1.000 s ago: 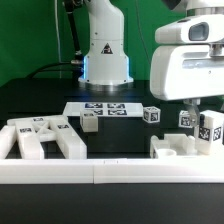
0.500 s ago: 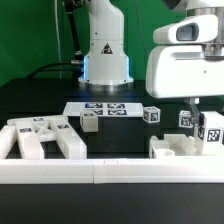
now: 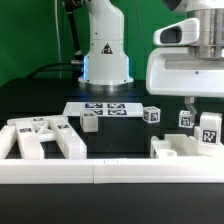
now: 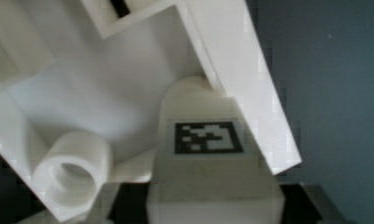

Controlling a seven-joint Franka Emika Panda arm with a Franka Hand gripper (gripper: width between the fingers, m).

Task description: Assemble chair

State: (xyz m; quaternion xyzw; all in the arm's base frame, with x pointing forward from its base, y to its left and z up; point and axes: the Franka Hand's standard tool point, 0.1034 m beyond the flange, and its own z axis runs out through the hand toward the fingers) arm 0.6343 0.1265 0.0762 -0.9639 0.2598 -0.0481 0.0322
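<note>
My gripper (image 3: 203, 108) hangs at the exterior view's right, shut on a white square chair post (image 3: 210, 128) with a tag on its face. It holds the post upright in the corner of a white chair part (image 3: 178, 148) on the table. In the wrist view the post (image 4: 207, 150) runs out from between the dark fingers (image 4: 131, 205), and my gripper (image 4: 205, 208) clamps its near end. Behind it lie a white slab (image 4: 148, 70) and a round peg (image 4: 68, 170). A large white tagged chair part (image 3: 45, 138) lies at the exterior view's left.
Three small tagged white posts (image 3: 90, 120) (image 3: 151, 114) (image 3: 186, 119) stand mid-table. The marker board (image 3: 103, 108) lies flat behind them. A long white border rail (image 3: 110, 172) runs along the front. The robot base (image 3: 105, 50) stands at the back.
My gripper has turned, still holding the post, which has barely shifted. The other parts have not moved.
</note>
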